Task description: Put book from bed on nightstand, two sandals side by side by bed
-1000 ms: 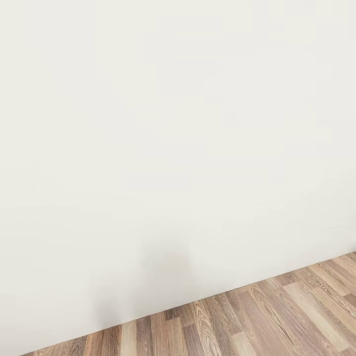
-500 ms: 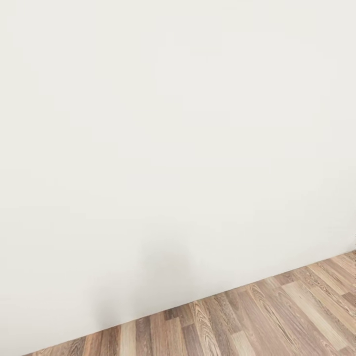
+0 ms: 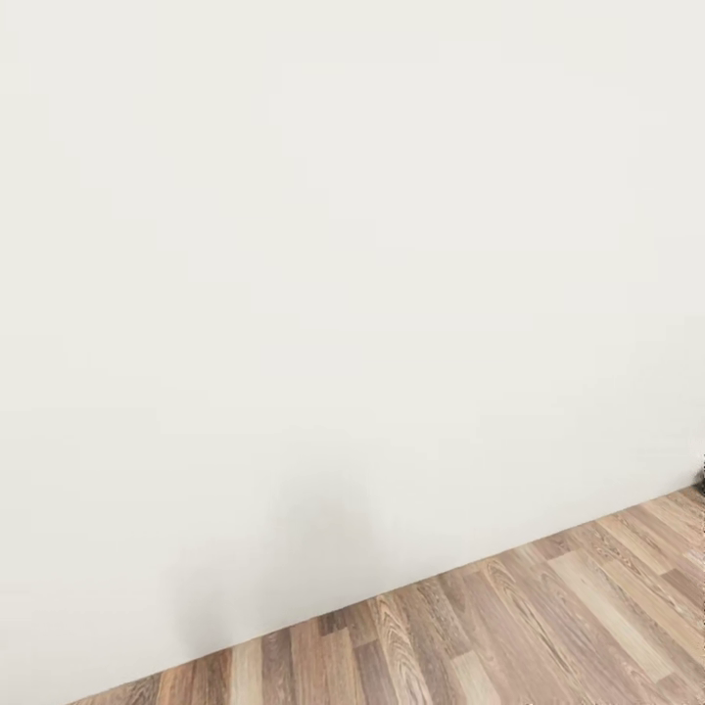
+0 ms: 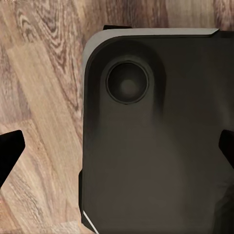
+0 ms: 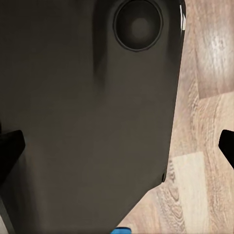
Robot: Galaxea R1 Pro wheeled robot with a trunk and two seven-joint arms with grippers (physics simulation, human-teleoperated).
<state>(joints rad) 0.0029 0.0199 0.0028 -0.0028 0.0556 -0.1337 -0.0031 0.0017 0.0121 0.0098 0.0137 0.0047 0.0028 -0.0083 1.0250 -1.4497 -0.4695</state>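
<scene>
Head view: blank wall (image 3: 333, 255), floor (image 3: 509, 636) lower right. Both grippers (image 4: 117, 148) (image 5: 117, 146) spread wide, holding nothing, over robot's base (image 4: 161, 156). Risk: driving on w/o bed in sight, may bump wall.

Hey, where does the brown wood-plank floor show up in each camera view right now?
Head view: the brown wood-plank floor is a wedge along the bottom, widening rightward under the plain white wall.
Left wrist view: floor borders the dark grey rounded panel.
Right wrist view: floor borders the same kind of panel.
Shared landmark: the plank grain.
</scene>
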